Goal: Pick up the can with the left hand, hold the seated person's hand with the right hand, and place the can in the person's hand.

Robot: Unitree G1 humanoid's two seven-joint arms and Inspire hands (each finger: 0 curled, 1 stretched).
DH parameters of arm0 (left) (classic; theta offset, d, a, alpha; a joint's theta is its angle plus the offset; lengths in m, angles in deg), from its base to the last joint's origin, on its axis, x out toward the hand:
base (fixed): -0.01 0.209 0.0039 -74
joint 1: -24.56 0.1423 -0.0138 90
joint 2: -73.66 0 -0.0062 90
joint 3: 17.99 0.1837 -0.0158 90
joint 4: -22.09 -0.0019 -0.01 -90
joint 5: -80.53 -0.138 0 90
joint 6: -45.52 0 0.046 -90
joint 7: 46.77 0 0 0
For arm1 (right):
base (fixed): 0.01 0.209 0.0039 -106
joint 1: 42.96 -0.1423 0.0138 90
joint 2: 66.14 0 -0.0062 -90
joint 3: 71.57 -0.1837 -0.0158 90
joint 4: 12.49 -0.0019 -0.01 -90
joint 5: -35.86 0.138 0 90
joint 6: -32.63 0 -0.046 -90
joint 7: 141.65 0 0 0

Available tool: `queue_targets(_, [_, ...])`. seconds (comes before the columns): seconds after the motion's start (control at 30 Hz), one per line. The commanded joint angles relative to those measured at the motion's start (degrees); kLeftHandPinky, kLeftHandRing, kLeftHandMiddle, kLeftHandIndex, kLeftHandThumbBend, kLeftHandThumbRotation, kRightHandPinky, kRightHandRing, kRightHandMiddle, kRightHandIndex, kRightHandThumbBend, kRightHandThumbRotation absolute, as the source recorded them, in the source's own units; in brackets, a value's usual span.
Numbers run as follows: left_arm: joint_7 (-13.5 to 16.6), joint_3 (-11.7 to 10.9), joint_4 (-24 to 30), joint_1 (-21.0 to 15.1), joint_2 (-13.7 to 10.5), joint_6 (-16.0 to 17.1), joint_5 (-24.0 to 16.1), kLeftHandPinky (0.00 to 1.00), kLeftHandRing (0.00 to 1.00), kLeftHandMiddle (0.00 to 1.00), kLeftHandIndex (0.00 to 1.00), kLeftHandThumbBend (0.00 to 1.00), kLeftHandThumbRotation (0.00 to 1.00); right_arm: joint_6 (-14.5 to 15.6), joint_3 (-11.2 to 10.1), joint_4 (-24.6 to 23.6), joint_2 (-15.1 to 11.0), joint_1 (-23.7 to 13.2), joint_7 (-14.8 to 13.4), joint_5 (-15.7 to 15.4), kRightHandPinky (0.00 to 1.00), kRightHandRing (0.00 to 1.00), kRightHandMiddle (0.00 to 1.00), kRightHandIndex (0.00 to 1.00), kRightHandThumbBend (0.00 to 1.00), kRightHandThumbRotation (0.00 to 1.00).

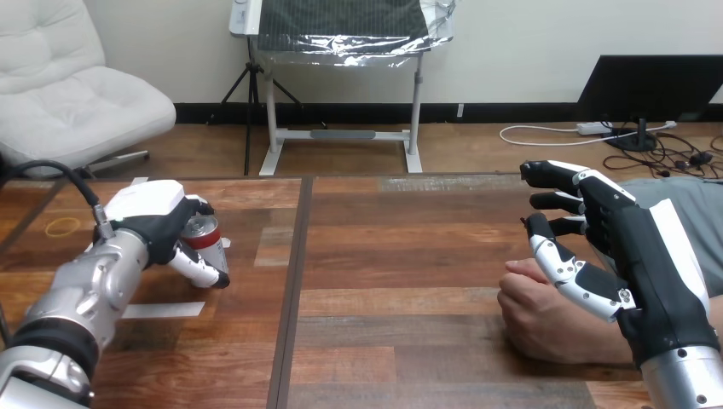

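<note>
A red and silver can (205, 236) stands upright on the table's left part. My left hand (155, 220) is around it, fingers and thumb curled round its sides. The person's hand (546, 315) rests on the table at the right as a loose fist, knuckles toward the middle. My right hand (627, 251) hovers just above and to the right of it, fingers spread and only slightly bent, thumb pointing forward and to the left. I see no finger of it curled round the person's hand.
The wooden table (401, 256) has a dark seam (290, 290) running front to back left of centre. A strip of white tape (162, 310) lies near my left forearm. A thin yellow ring (61, 227) lies at the far left.
</note>
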Motion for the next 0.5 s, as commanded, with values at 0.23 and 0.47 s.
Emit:
queue_targets(0.23, [6.2,2.0,-1.7,-6.5,1.2,0.7,-1.4,0.83,0.86,0.88,0.86,0.85,0.34,-0.1,-1.2,-2.6,-1.0,-2.8,0.4,1.0,0.66,0.77,0.8,0.75,0.26,0.0])
queue_targets(0.47, [9.1,3.1,-2.5,-6.4,1.7,0.9,-2.1,0.84,0.86,0.88,0.87,0.82,0.35,-0.3,-1.1,-2.7,-1.1,-2.7,0.7,1.1,0.67,0.78,0.8,0.75,0.26,0.0])
